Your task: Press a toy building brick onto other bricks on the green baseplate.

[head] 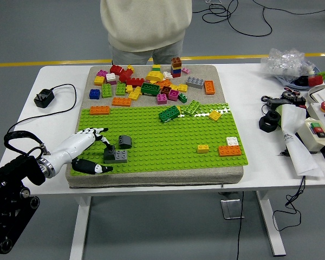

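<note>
My left hand lies at 9 o'clock on the green baseplate, fingers loosely spread, holding nothing that I can make out. The grey brick sits just beside my fingertips toward 3 o'clock, long axis running 9 to 3; touching or not, I cannot tell. Dark brick at its 1 o'clock. Right hand not seen.

Studded plastic baseplate, glossy bricks
</note>
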